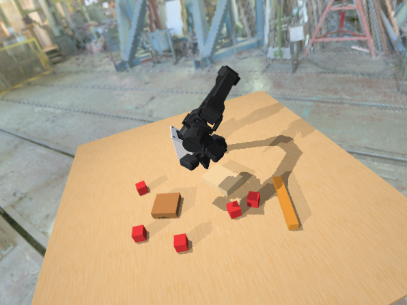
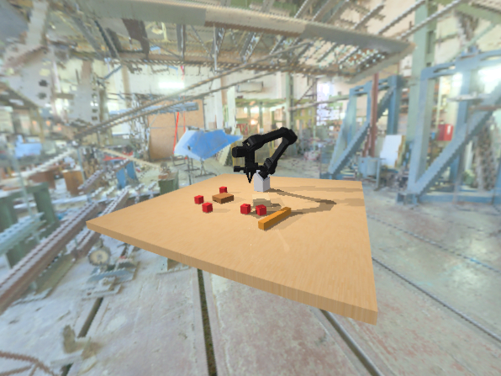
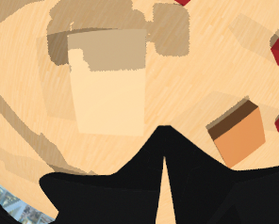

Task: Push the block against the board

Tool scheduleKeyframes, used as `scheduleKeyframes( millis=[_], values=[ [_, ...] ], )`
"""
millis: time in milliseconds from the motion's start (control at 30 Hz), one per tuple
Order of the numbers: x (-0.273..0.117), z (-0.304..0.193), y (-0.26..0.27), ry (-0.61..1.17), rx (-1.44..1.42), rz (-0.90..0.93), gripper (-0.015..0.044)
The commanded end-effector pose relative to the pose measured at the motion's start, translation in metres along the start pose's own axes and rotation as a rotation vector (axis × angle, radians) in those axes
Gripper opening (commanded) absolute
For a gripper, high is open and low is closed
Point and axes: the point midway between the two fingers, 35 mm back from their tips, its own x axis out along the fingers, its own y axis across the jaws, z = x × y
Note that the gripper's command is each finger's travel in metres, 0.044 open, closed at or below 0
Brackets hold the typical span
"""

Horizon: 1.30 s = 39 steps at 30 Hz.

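Note:
A brown squarish block [image 1: 166,202] [image 2: 223,198] [image 3: 240,136] lies flat on the table. A larger pale cream flat piece [image 1: 215,176] [image 2: 261,201] [image 3: 110,104], which looks like the board, lies flat apart from it, with a wide gap and a different turn. The arm's shadow covers part of the pale piece. My gripper [image 1: 206,167] [image 2: 250,182] [image 3: 163,131] is shut and empty, pointing down above the table near the pale piece. It touches neither piece. In the wrist view the fingers hide the area below their tips.
Red cubes stand around the brown block, one [image 1: 141,187] behind it and two [image 1: 139,233] [image 1: 181,242] in front. Two more [image 1: 233,209] [image 1: 253,199] stand close to the pale piece. An orange bar [image 1: 286,202] [image 2: 274,219] lies to the right. The white arm base [image 2: 261,182] stands behind.

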Motion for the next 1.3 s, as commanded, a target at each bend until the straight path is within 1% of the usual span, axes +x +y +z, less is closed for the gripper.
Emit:
scheduleKeyframes(
  millis=[0, 667, 1267],
  values=[
    [0.004, -0.006, -0.013, 0.012, 0.135, 0.004, 0.0],
    [0.015, -0.04, -0.077, 0.013, 0.823, -0.006, 0.0],
    [0.029, -0.085, -0.125, 0.017, 1.437, -0.003, 0.0]
  ],
)
